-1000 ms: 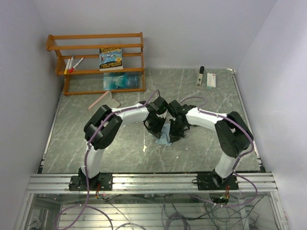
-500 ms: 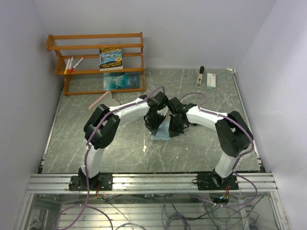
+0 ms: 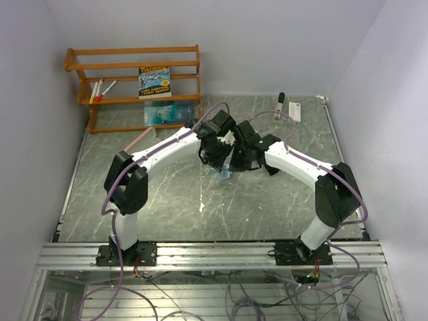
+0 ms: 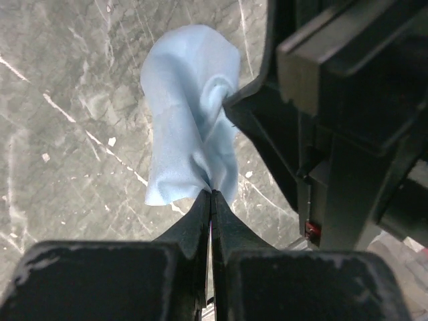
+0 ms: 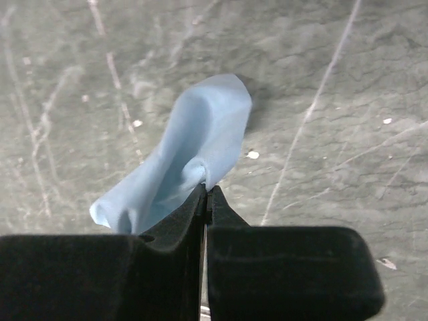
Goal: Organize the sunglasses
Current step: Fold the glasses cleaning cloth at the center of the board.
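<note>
While both arms reached farther back than before, the blue cloth point(image 4: 190, 114) hung bunched above the table point(image 4: 67, 134).
My left pincer point(image 4: 211, 194) and right pincer point(image 5: 206, 190) each pinched its edge.

Both arms are arching inward, holding the left gripper point(image 4: 211, 195) and right gripper point(image 5: 204, 192) close together, each pressing its jaws shut.

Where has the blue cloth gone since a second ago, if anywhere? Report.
Yes. The blue cloth moved up the top view, closer to the wooden shelf.
</note>
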You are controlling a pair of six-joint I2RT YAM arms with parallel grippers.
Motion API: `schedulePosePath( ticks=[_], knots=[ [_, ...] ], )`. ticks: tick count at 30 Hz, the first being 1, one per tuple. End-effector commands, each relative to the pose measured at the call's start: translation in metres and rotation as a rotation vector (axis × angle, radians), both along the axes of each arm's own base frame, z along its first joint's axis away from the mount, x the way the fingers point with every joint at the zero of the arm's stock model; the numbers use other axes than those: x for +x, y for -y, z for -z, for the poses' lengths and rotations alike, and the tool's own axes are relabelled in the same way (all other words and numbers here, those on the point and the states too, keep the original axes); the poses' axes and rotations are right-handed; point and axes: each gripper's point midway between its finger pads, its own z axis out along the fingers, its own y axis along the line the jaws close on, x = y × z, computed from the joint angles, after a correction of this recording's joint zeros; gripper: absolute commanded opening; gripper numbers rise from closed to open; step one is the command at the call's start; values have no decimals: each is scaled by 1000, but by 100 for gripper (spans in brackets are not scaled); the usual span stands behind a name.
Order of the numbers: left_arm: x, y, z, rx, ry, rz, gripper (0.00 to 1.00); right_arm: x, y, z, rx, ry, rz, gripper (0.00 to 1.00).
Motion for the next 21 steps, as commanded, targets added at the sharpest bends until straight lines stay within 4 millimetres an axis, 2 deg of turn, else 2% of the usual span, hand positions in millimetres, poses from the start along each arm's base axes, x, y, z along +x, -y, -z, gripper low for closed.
schedulePosePath(
  ticks=[1,5,8,10,15,21],
  knots=[
    [-56,26,-40,-114,62,252,7,15,-20,-39,65,116,23,0],
    [-61,16,-54,-149,102,245,7,-1,-13,-49,66,117,49,0],
    [-71,8,-52,-185,67,241,7,-12,-10,-57,68,115,69,0],
    [-75,-1,-43,-206,23,219,7,-19,-4,-59,58,113,89,0],
    [-62,-25,-31,-220,-28,127,7,-35,12,-60,57,105,141,0],
    [-53,-31,-34,-211,11,99,7,-46,13,-53,89,84,144,0]
  ],
)
